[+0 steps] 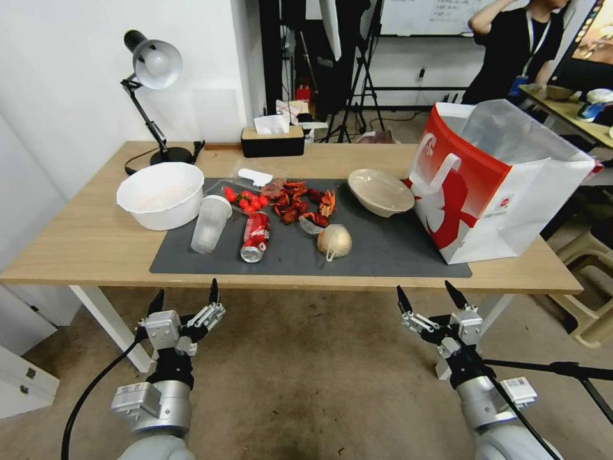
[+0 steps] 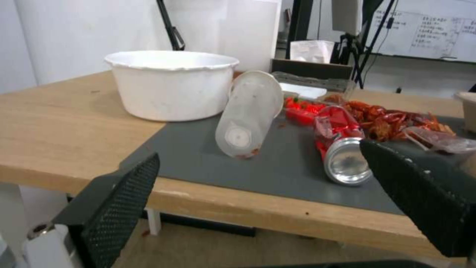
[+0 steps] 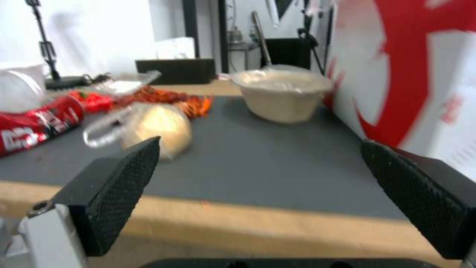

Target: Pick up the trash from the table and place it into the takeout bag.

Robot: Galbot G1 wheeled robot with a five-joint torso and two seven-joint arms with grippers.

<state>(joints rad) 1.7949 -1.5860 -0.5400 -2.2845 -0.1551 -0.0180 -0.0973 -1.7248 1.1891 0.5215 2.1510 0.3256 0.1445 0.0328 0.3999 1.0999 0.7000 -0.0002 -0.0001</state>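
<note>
On the table's dark grey mat (image 1: 383, 252) lie a crushed red soda can (image 1: 255, 236), a frosted clear plastic cup (image 1: 209, 223) on its side, red crayfish shells (image 1: 300, 201), a small knotted bag (image 1: 334, 241) and a beige shallow bowl (image 1: 380, 191). The red-and-white takeout bag (image 1: 491, 185) stands open at the table's right end. My left gripper (image 1: 185, 300) is held open in front of the table's front edge, facing the cup (image 2: 248, 111) and can (image 2: 342, 149). My right gripper (image 1: 431, 297) is open too, in front of the edge, facing the knotted bag (image 3: 158, 128), bowl (image 3: 282, 95) and takeout bag (image 3: 411, 74).
A large white bowl (image 1: 161, 193) sits at the mat's left end, with a desk lamp (image 1: 153, 76) and a black tissue box (image 1: 272, 139) behind. A clear tray with small red pieces (image 1: 246, 198) lies by the shells. Tripods and stools stand to the right.
</note>
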